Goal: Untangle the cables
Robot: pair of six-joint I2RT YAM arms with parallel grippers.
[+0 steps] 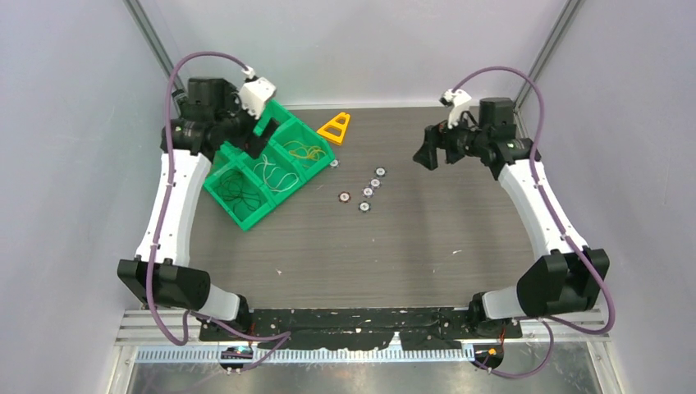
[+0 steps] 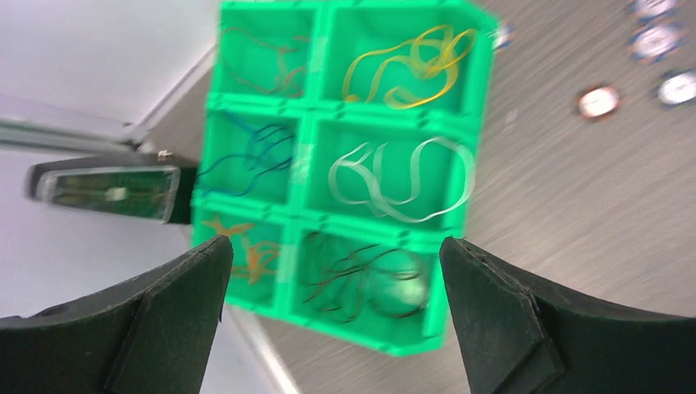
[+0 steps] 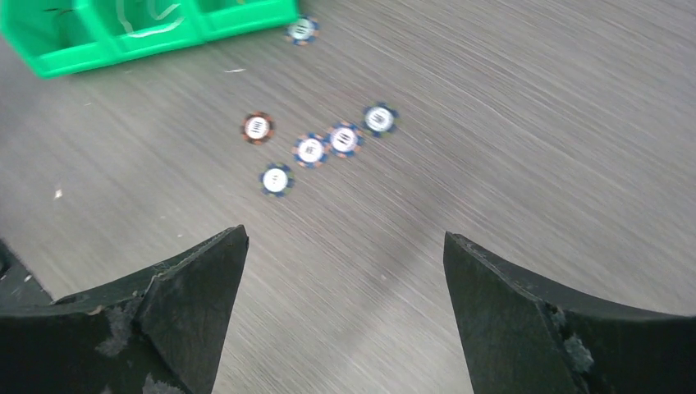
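Observation:
The cables lie sorted by colour in a green six-compartment tray (image 1: 246,222) at the table's far left. In the left wrist view the tray (image 2: 386,341) holds yellow (image 2: 410,70), white (image 2: 402,176), blue (image 2: 246,156), orange (image 2: 246,246), dark brown (image 2: 353,279) and reddish (image 2: 263,57) wires, one colour per compartment. My left gripper (image 1: 258,144) hovers above the tray, open and empty (image 2: 336,254). My right gripper (image 1: 425,154) is open and empty (image 3: 345,242) above bare table at the far right, apart from the tray.
Several small ringed discs (image 1: 367,191) lie in the table's middle, also in the right wrist view (image 3: 310,150) and the left wrist view (image 2: 597,101). A yellow triangular frame (image 1: 335,127) stands behind the tray. The tray's corner shows in the right wrist view (image 3: 82,57).

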